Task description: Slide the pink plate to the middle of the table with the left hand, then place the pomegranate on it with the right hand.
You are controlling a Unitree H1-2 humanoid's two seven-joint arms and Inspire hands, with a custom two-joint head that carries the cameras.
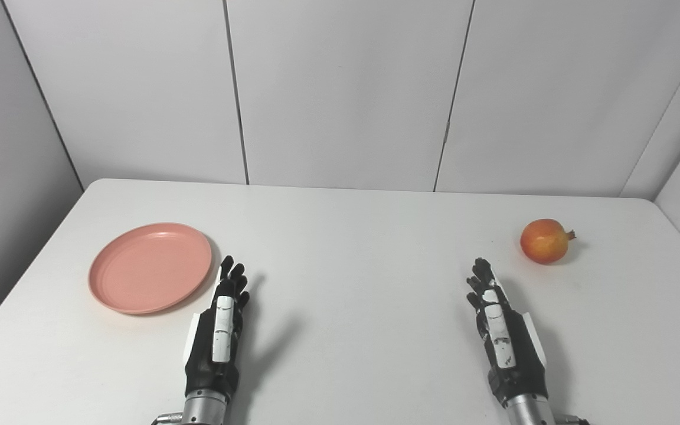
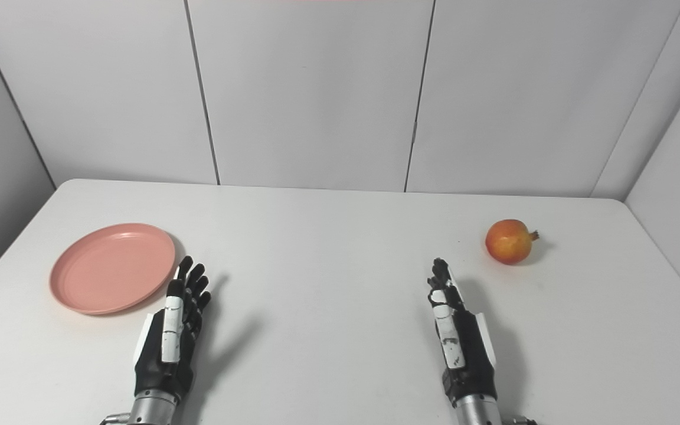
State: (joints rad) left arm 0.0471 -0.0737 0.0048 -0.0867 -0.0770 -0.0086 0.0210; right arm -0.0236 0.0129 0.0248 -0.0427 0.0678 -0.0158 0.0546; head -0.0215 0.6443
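A round pink plate (image 1: 150, 267) lies flat on the left side of the white table (image 1: 352, 248), with nothing on it. My left hand (image 1: 220, 327) stands edge-up just right of the plate's near rim, fingers straight and apart, holding nothing. A red-orange pomegranate (image 1: 544, 241) sits on the table at the far right, its crown pointing right. My right hand (image 1: 498, 327) stands open near the front, a short way to the left of and nearer than the fruit, not touching it.
Grey wall panels (image 1: 346, 88) close off the back and both sides of the table. The table's left edge runs close to the plate, and the right edge lies a little beyond the pomegranate.
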